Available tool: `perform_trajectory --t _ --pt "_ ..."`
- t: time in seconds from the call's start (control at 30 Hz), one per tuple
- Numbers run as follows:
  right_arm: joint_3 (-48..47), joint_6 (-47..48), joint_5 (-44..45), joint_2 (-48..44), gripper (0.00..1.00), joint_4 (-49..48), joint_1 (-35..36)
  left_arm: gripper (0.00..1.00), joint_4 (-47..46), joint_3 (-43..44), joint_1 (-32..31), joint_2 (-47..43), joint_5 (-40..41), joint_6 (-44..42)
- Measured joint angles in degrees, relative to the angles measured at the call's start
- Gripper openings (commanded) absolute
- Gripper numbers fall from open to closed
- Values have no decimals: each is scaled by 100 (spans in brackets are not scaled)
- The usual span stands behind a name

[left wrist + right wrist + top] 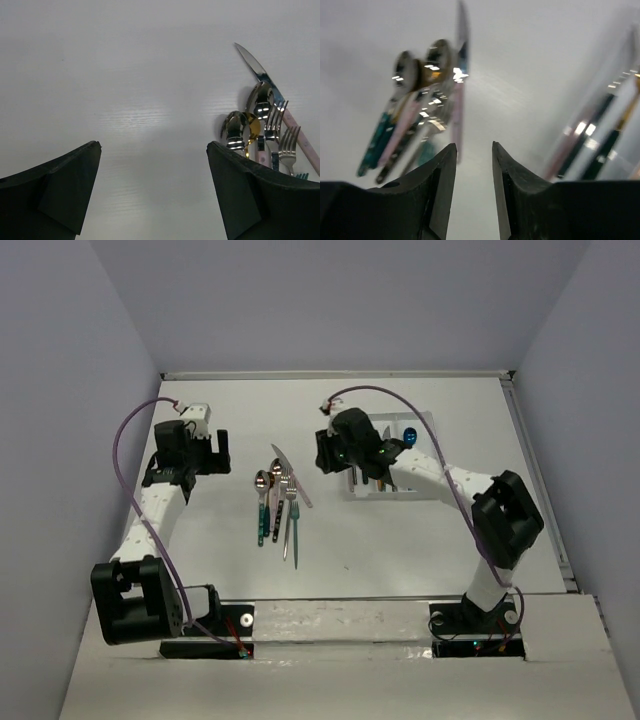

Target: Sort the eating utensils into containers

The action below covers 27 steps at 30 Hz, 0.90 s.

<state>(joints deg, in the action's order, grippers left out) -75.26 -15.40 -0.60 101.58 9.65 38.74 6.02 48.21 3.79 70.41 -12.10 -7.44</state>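
tray [392, 493] mostly hidden, utensils [427, 107] blurred

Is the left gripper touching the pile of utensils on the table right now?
Apart. The top view shows bare table between the left gripper and the utensil pile.

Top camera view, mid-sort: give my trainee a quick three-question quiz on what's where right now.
1. True or false: the left gripper holds a fork.
2. The loose utensils lie: A) on the table, outside the white tray; B) inside that tray; C) in the right gripper.
3. What colour is the spoon lying in the tray's far end?
Key: 1 false, it is open and empty; 2 A; 3 blue.
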Motion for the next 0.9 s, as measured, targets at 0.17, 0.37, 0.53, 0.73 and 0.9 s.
perform_trajectory --t 0.17,0.37,0.53,0.73,0.9 --pt "-1182 166 168 588 45 470 1355 99 -59 -70 319 48 26 -31" --pt "-2203 358 595 1919 46 1294 1355 99 -61 -138 382 68 -37 -70" --pt "-2264 437 920 2352 44 1980 1274 99 -63 -149 385 68 -127 -70" --pt "-2256 483 988 2367 43 2149 1283 99 -66 -155 385 68 -208 -72" --pt "-2413 518 1123 2568 43 2140 1283 99 -68 -162 385 68 -251 -74"
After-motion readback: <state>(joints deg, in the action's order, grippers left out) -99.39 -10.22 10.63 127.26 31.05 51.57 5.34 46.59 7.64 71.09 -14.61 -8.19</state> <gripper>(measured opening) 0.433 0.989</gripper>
